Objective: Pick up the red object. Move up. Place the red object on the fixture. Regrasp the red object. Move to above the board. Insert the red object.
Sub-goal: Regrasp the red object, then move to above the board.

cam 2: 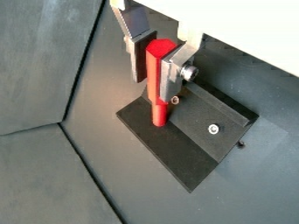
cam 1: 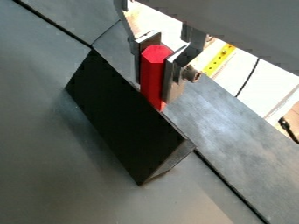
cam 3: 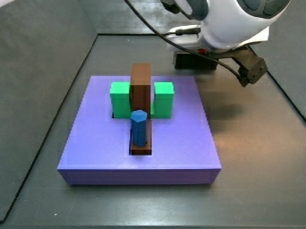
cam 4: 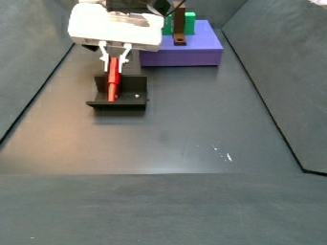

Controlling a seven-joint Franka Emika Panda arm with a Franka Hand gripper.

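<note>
The red object point(cam 2: 156, 107) is a bright red peg standing upright, its lower end on the base plate of the dark fixture point(cam 2: 201, 140). My gripper point(cam 2: 156, 86) is shut on the peg's upper half, with a dark pad against each side. Both wrist views show this; in a wrist view the red object point(cam 1: 152, 66) sits between the fingers point(cam 1: 176, 74) above the fixture point(cam 1: 117, 127). In a side view the gripper point(cam 4: 111, 59) holds the red object point(cam 4: 111, 84) over the fixture point(cam 4: 119, 98). The purple board point(cam 3: 143, 148) lies apart from it.
On the board stand two green blocks point(cam 3: 160, 98), a long brown bar point(cam 3: 141, 89) and a blue peg point(cam 3: 139, 128). The board also shows in a side view point(cam 4: 192, 53) behind the fixture. Dark walls point(cam 4: 38, 86) enclose the grey floor.
</note>
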